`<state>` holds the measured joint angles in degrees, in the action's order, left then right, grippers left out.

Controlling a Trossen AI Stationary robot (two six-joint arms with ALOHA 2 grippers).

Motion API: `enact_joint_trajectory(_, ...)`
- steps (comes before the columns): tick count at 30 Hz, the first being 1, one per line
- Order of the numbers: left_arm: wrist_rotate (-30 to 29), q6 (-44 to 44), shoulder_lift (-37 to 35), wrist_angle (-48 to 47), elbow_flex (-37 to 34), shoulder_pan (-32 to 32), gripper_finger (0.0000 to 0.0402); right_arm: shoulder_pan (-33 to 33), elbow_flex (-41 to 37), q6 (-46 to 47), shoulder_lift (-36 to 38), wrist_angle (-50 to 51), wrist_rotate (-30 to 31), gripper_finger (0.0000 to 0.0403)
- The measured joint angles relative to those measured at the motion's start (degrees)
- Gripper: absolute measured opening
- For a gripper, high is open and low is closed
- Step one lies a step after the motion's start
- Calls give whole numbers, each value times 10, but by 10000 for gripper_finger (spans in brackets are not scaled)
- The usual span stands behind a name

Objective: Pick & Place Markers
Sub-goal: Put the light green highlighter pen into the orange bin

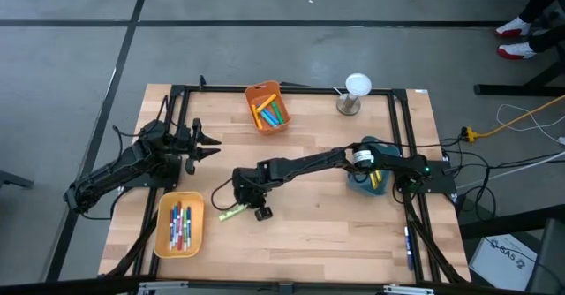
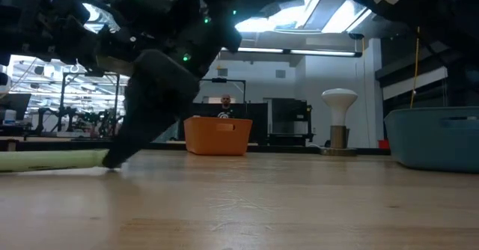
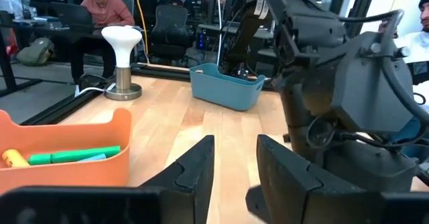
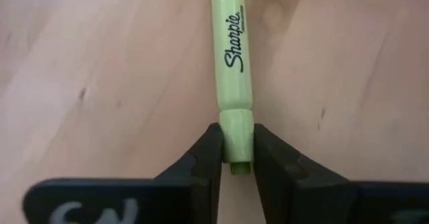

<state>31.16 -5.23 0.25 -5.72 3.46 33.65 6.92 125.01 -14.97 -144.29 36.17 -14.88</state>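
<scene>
high view: a pale wooden worktop (image 1: 309, 233) inside a black frame on grey floor, with an orange bin (image 1: 267, 106) of markers at the far edge, a yellow bin (image 1: 179, 225) of markers at the near left, a teal bin (image 1: 371, 173) to the right, and a white mushroom lamp (image 1: 355, 94) at the back. left wrist view: beyond the worktop, seated people and office chairs. and here's the action: right gripper (image 4: 236, 158) is down on the wood, fingers (image 4: 209, 158) pinching the cap end of a light green sharpie highlighter (image 4: 233, 63) lying flat between them. left gripper (image 3: 231, 174) hovers near the left edge, fingers apart, holding nothing.
</scene>
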Motion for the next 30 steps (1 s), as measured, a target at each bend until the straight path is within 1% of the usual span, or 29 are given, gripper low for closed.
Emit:
enact_joint_trajectory(3,0,0,0,0,0,0,111,0,0,1,9,27,22,65)
enact_joint_trajectory(9,0,0,0,0,0,0,108,-1,0,15,30,26,42,63)
enact_joint_trajectory(13,0,0,0,0,0,0,107,-1,0,27,46,67,75,62)
enact_joint_trajectory(19,0,0,0,0,0,0,111,-1,1,29,78,95,93,62)
enact_joint_trajectory(26,0,0,0,0,0,0,106,-8,1,42,124,185,109,60)
enact_joint_trajectory(30,0,0,0,0,0,0,109,-16,2,40,151,215,127,60)
